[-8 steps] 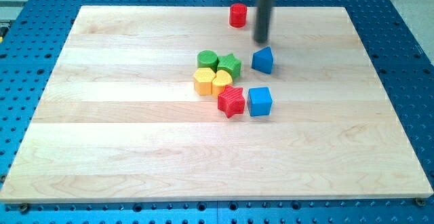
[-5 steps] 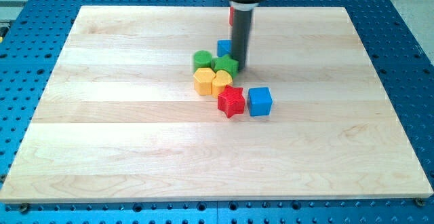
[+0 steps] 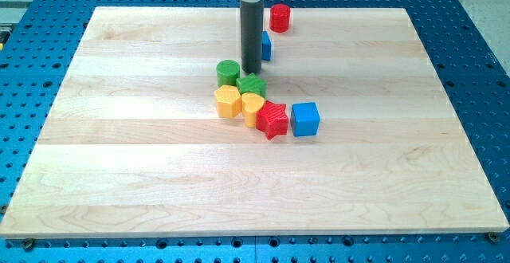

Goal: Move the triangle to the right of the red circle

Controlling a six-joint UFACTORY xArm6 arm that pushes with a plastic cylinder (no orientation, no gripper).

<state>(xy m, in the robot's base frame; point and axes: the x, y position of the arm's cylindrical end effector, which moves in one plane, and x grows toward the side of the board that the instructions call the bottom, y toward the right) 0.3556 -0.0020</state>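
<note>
Tip (image 3: 251, 72) touching green star (image 3: 251, 85); two red, two blue, two green, two yellow blocks.

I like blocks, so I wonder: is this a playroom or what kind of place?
Probably a robot lab bench, not a playroom. A wooden board sits on a blue metal table full of holes, and my tip pushes toy blocks such as the green star.

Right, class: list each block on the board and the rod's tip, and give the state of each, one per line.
my tip: down, just above the green star
blue triangle: partly hidden behind the rod, below-left of the red circle
red circle: upright, alone
green circle: in cluster
green star: in cluster
yellow hexagon: in cluster
yellow heart: in cluster
red star: in cluster
blue cube: beside red star
</note>
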